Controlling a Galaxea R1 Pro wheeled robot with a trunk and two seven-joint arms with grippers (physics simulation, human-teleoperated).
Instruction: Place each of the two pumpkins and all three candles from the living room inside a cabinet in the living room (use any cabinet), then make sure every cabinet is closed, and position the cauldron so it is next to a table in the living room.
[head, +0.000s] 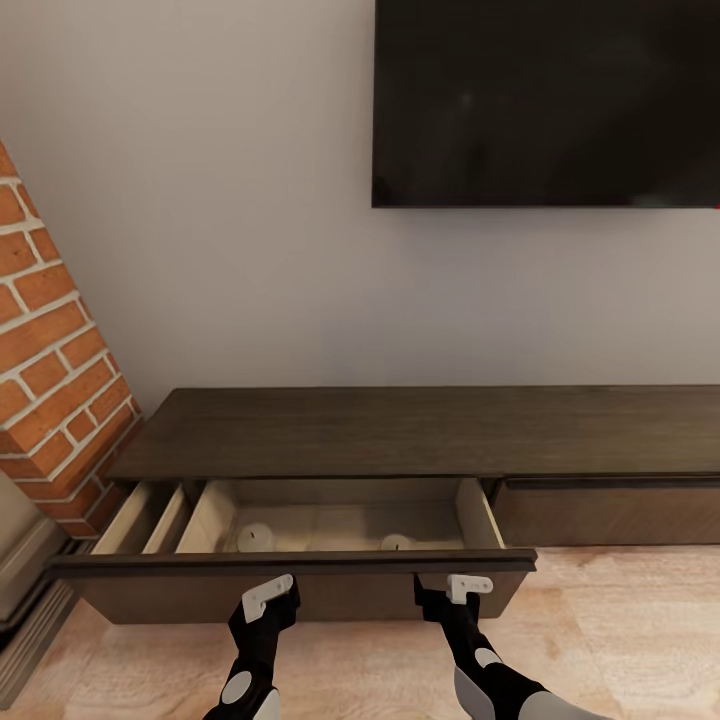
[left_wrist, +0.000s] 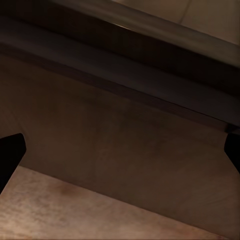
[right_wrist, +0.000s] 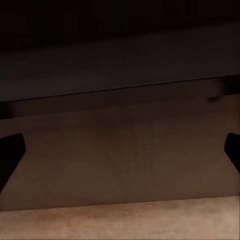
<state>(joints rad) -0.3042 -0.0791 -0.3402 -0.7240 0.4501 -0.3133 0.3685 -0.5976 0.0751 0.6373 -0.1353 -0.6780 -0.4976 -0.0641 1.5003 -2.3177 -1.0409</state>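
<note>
The long, low dark brown wood-grain cabinet (head: 420, 432) stands against the pale wall under a black wall-mounted screen (head: 546, 100), with its wide left drawer (head: 300, 585) pulled fully out over the light wooden floor (head: 620, 640). Inside it lie two squat pale cylinders, one candle (head: 255, 538) to the left and another candle (head: 397, 543) further right, so part of the stowing appears done. No pumpkin, third candle or cauldron can be confirmed here. The left gripper (head: 268, 598) and right gripper (head: 452, 590) sit just at the drawer front, both with fingers spread wide and holding nothing. Pushing this drawer shut looks like the step in hand.
</note>
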